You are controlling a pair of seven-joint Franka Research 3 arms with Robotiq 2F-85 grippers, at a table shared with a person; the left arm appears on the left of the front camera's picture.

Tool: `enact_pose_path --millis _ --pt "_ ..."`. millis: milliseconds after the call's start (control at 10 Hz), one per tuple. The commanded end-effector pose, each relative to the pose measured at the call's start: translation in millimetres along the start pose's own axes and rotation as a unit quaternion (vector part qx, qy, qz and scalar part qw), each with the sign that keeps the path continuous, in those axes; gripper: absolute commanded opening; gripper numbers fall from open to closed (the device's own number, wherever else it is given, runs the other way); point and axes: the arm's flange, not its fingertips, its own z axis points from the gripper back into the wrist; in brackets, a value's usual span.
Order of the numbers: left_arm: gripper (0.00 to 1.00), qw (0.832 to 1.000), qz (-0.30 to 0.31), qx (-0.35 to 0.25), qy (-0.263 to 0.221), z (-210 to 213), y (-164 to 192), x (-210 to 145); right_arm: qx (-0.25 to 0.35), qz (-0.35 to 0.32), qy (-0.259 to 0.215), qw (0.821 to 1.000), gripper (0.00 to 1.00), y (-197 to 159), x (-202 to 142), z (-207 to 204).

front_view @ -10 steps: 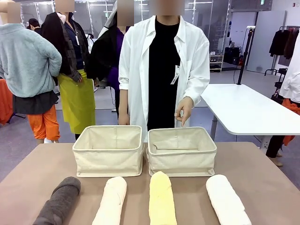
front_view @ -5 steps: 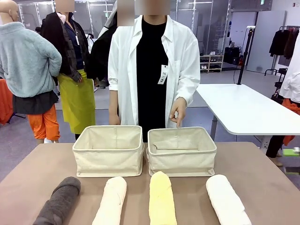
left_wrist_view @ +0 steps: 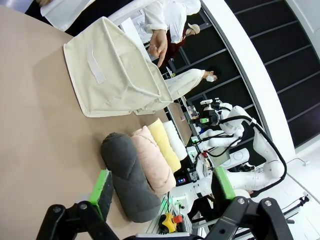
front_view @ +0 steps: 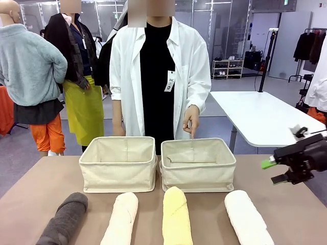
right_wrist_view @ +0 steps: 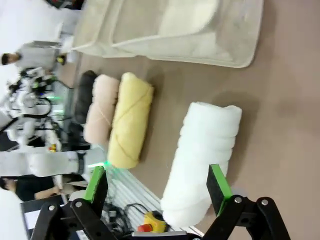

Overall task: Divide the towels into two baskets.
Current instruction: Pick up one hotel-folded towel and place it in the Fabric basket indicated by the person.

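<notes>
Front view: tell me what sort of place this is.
Probably a lab or workshop hall, not a home: a person in a white coat with a badge stands at the brown table, a white work table stands behind, and glass partitions and a clothes rack line the back.

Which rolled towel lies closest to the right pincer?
The white towel, at the right end of the row; the right pincer hovers open close by it.

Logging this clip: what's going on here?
Nothing held yet. Four rolled towels, dark grey, cream-peach, pale yellow and white, lie in a row before two empty baskets. The right hand hovers open near the white towel; the left hand is open by the dark grey one. A person's hand hangs behind the right basket.
</notes>
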Motion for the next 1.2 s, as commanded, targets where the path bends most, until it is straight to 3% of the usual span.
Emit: enact_pose_path --millis 0,500,1100 --pt "1.0 1.0 0.001 0.001 0.001 2 -1 -2 -0.095 -0.016 0.01 0.995 1.0 13 -6 -22" --pt "1.0 1.0 0.001 0.001 0.001 2 -1 -2 -0.196 -0.035 0.08 0.977 1.0 23 -18 -81" --pt "1.0 1.0 0.001 0.001 0.001 2 -1 -2 -0.291 -0.037 0.099 0.951 1.0 19 -30 -144"
